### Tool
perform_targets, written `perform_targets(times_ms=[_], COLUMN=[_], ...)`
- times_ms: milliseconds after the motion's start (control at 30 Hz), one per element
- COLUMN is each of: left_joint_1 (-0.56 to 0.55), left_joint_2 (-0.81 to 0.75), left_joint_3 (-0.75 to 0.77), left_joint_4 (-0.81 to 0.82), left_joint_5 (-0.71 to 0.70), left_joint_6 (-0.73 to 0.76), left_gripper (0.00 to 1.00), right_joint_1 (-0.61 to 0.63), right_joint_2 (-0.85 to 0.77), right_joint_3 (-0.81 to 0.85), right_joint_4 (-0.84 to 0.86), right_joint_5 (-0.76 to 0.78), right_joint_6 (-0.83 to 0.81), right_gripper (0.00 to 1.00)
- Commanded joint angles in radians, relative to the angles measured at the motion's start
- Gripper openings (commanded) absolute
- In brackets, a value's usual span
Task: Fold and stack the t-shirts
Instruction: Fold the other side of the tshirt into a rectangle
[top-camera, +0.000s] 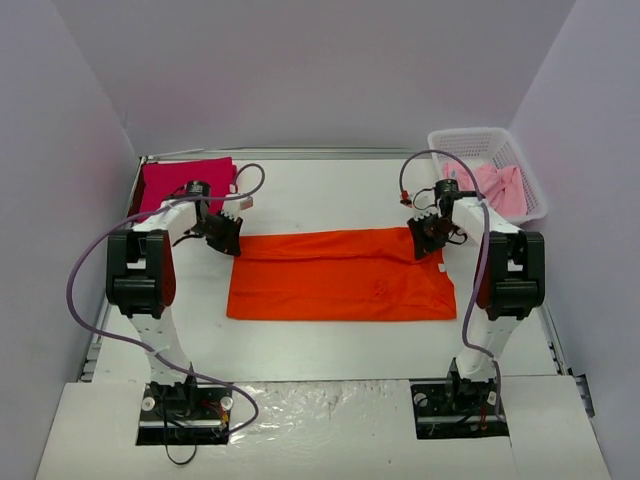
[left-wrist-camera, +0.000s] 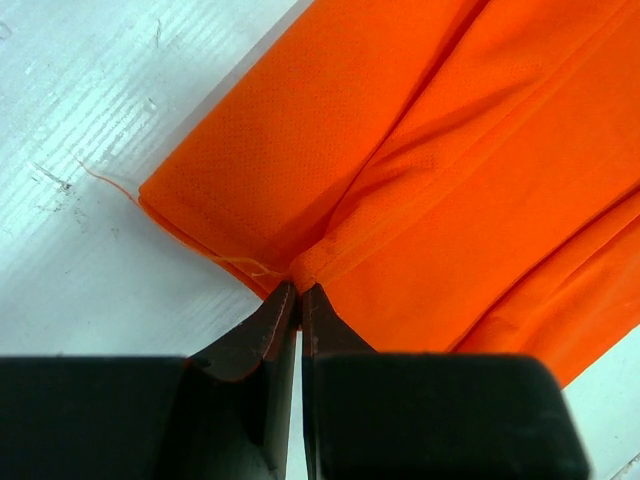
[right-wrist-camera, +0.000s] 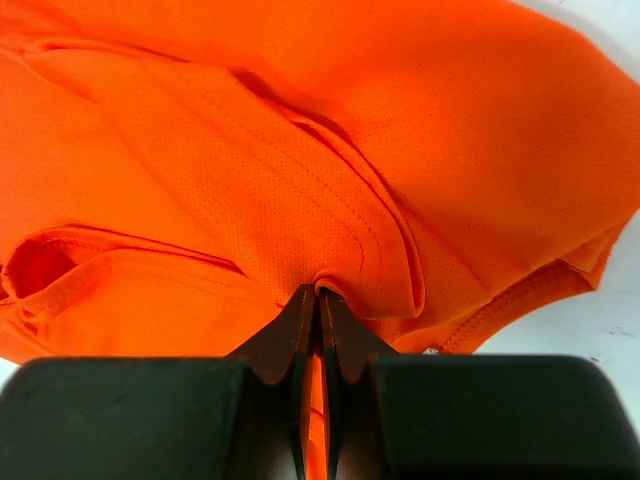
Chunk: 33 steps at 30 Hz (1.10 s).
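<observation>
Orange t-shirt (top-camera: 340, 275) mid-fold on the tabletop (top-camera: 330, 195), pinched at both ends; stack begun.

Orange tee lay centre as a wide band, far part doubled over lengthwise, so approx. one fold in, w/ more folds prob. needed before it could be stacked. Magenta-red t-shirt (top-camera: 182, 183) lay flat at far-left corner, well apart; already folded. Pale pink t-shirt (top-camera: 500, 187) sat crumpled in the white basket (top-camera: 470, 138) at far right, not yet folded. Left fingers (left-wrist-camera: 275, 325) were clenched on the cloth at the far-left corner, by the seam where layers met, a loose thread just beside the tips. Right fingers (right-wrist-camera: 295, 322) were clenched on bunched hems at the far-right end, cloth gathered into the tips. Both sets low, at tabletop level.
</observation>
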Motion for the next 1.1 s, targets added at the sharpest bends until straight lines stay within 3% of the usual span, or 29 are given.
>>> perform_targets(times_ms=[0, 167, 367, 633, 1067], left_joint_1=[-0.010, -0.022, -0.022, -0.021, -0.007], left_joint_2=[-0.025, -0.024, -0.076, -0.171, -0.320], left_joint_3=[-0.001, -0.007, 0.022, 0.088, 0.075], left_joint_4=[0.001, -0.008, -0.052, -0.149, -0.230], left_joint_5=[-0.018, -0.042, -0.034, -0.029, -0.055], left_joint_6=[0.042, 0.060, 0.066, 0.074, 0.080], left_gripper=[0.02, 0.12, 0.20, 0.24, 0.45], right_joint_1=[-0.007, -0.007, -0.007, -0.007, -0.006], right_joint_2=[0.033, 0.053, -0.002, -0.091, -0.087], right_joint_3=[-0.014, -0.008, 0.010, 0.091, 0.142], right_joint_4=[-0.021, -0.024, -0.059, -0.166, -0.229], right_joint_5=[-0.013, 0.001, -0.015, -0.061, -0.076], right_joint_6=[-0.014, -0.014, -0.015, -0.037, -0.110], right_gripper=[0.02, 0.19, 0.30, 0.36, 0.47])
